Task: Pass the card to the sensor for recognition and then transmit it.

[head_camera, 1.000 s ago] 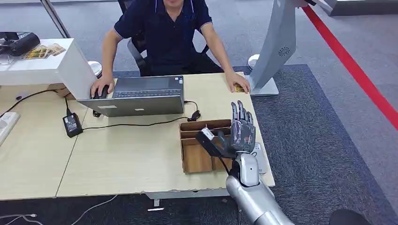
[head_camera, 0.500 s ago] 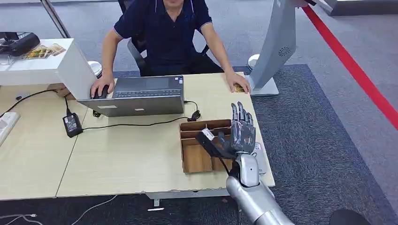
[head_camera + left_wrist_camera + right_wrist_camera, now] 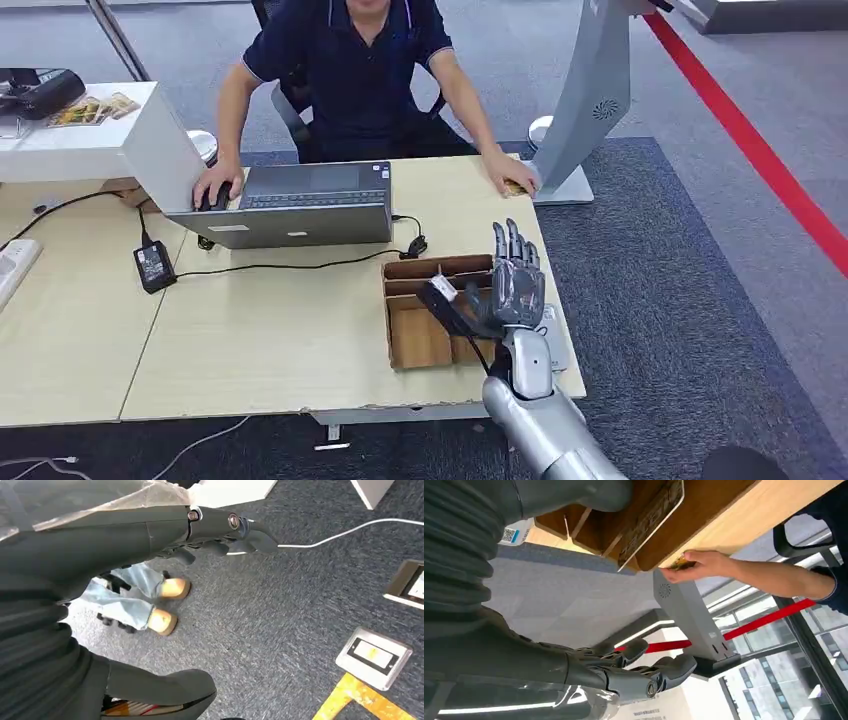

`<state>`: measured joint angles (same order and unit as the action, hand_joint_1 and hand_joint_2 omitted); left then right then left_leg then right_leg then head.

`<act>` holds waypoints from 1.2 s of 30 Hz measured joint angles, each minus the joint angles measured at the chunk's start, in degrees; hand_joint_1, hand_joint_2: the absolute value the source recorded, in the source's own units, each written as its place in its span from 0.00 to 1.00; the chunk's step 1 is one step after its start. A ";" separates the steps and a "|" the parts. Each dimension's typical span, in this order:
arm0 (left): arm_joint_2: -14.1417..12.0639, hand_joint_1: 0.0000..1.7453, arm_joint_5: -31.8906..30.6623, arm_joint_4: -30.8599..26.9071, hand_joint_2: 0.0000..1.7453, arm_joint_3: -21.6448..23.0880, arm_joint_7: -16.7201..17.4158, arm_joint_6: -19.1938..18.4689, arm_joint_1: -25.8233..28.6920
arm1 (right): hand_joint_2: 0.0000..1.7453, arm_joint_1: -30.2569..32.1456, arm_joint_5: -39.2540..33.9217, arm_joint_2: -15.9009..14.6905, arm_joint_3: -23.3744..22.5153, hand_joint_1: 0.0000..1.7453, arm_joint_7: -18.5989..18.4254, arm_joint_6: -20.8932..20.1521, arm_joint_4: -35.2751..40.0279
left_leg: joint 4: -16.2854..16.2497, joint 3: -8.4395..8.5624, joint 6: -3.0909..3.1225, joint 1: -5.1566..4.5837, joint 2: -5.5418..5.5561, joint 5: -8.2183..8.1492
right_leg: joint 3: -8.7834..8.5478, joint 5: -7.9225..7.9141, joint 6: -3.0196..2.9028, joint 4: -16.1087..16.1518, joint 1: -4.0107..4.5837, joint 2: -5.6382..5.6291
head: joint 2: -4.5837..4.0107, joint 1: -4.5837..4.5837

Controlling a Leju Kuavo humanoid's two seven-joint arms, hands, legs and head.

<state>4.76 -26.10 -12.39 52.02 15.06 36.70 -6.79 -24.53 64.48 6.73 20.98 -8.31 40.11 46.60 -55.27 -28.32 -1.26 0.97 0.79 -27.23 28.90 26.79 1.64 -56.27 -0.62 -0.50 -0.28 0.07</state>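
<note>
The robot's right hand (image 3: 510,285) is raised above the right end of a light wooden desk (image 3: 260,340), open and empty, while its fingers point up and away from the robot. A brown cardboard box (image 3: 412,345) with dividers sits on the desk just in front of the hand; the right wrist view shows a patterned piece standing in the box. Across the desk a person in a dark polo shirt (image 3: 360,70) sits behind an open grey laptop (image 3: 300,205), one hand on a mouse (image 3: 212,195) and the other hand (image 3: 508,178) resting on a small yellowish item beside the base of a grey stand (image 3: 590,100) at the desk's far right corner. The left hand (image 3: 220,535) hangs over grey carpet, its fingers extended with nothing in them. A black power adapter (image 3: 153,266) and its cable lie on the desk near the laptop.
</note>
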 joint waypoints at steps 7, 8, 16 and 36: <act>0.00 0.00 0.00 0.00 1.00 0.02 0.00 0.00 0.00 | 1.00 -0.05 -0.17 -0.07 0.00 0.16 0.00 0.00 -0.15 | 0.00 0.00 0.00 0.00 0.00 0.00 | 0.00 0.00 0.00 0.00 0.00 0.00 | 0.00 0.00; 0.00 0.00 0.00 0.00 1.00 0.02 0.00 0.00 -0.01 | 1.00 -0.09 -0.17 -0.09 0.00 0.16 0.00 0.00 -0.28 | 0.00 0.00 0.00 0.00 0.00 0.00 | 0.00 0.00 0.00 0.00 0.00 0.00 | 0.00 0.00; 0.00 0.00 0.00 0.00 1.00 0.04 -0.02 -0.02 -0.02 | 1.00 -0.20 -0.26 -0.09 0.00 0.20 0.00 0.00 -0.55 | 0.00 0.00 0.00 0.00 0.00 0.00 | -0.01 0.00 0.00 0.00 0.00 0.00 | 0.00 0.00; 0.00 0.00 0.00 0.00 1.00 0.04 -0.02 -0.02 -0.04 | 1.00 -0.23 -0.26 -0.09 0.00 0.41 0.00 0.00 -1.03 | 0.00 0.00 0.00 0.00 0.00 0.00 | 0.00 0.00 0.00 0.00 0.00 0.00 | 0.00 0.00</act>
<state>4.76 -26.10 -12.39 52.06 15.04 36.68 -6.83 -24.77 64.22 6.64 20.98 -8.31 40.11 45.57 -55.27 -28.32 -1.26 0.97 0.79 -27.23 28.89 26.79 1.64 -56.27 -0.62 -0.50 -0.28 0.07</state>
